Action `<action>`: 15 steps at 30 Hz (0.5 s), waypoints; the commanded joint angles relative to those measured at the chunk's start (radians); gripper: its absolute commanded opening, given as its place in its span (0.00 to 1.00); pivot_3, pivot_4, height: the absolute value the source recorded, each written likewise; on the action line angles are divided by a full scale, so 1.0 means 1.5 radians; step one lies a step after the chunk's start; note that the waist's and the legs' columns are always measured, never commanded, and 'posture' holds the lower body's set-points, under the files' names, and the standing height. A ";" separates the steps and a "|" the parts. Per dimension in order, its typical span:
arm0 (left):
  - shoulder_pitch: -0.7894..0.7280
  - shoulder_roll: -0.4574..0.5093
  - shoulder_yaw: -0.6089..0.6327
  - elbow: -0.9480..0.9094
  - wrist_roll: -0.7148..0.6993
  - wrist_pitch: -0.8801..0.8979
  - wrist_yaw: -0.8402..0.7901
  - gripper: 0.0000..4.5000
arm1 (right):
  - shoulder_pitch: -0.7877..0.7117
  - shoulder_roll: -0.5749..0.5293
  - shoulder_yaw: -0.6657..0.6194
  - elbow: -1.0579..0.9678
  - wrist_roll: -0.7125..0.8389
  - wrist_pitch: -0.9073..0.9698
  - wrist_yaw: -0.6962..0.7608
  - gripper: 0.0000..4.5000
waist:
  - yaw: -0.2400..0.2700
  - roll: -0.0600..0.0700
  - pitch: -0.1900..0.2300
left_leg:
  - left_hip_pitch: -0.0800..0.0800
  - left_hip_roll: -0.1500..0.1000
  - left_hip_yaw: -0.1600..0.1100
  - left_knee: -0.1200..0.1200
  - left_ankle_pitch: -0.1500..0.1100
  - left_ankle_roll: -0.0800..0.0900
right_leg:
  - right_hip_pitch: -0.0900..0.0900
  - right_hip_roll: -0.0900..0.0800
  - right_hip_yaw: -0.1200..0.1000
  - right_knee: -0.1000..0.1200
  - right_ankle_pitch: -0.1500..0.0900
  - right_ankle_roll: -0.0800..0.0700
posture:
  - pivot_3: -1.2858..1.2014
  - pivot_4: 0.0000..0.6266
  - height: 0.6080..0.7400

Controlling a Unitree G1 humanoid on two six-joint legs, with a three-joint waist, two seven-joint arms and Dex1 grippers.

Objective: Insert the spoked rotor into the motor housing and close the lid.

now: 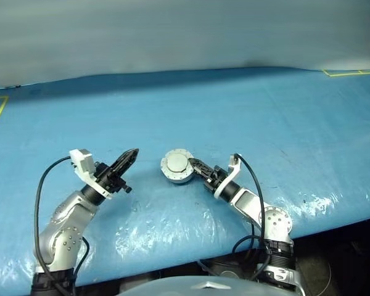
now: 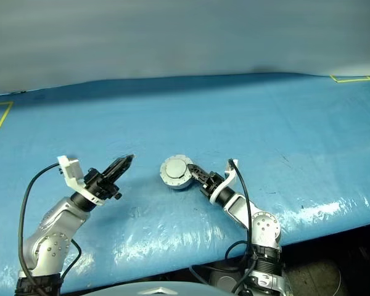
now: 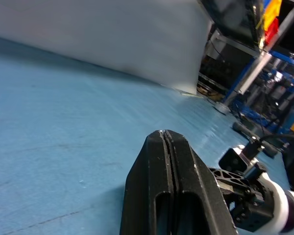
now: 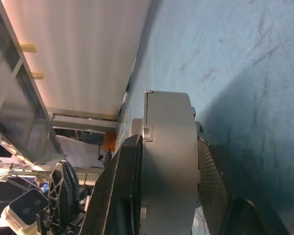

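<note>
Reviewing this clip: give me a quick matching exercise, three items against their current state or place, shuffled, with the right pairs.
Items:
1. left gripper
2. right gripper
3. motor housing

States:
A. round silver unit with the lid on, held at its edge
B. fingers pressed together, holding nothing, lifted over the blue table
C. clamped on the edge of the closed silver unit

Pairs: 1-B, 2-C, 3-A
</note>
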 commanded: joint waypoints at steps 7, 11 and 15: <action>0.047 -0.038 0.013 -0.027 -0.130 0.047 -0.046 0.73 | -0.069 0.054 0.048 -0.137 0.148 -0.019 -0.016 0.27 | 0.000 0.000 0.001 | -0.001 0.000 0.001 -0.001 0.000 0.000 | -0.002 0.000 0.001 0.000 0.000 0.000 | 0.52 0.24 1.00; 0.048 -0.060 0.014 -0.045 -0.172 0.051 -0.046 0.99 | -0.062 0.046 0.075 -0.158 0.173 -0.019 -0.030 0.27 | 0.001 0.000 0.001 | -0.001 0.000 0.001 -0.001 0.000 -0.001 | -0.001 0.000 0.001 -0.001 0.000 0.001 | 0.52 0.24 1.00; 0.044 -0.087 0.006 -0.053 -0.221 0.065 -0.025 0.99 | -0.057 0.029 0.094 -0.161 0.183 -0.019 -0.030 0.27 | 0.001 0.000 0.001 | -0.001 -0.001 0.002 -0.001 0.000 0.000 | -0.002 0.000 0.002 -0.001 0.000 0.001 | 0.52 0.24 1.00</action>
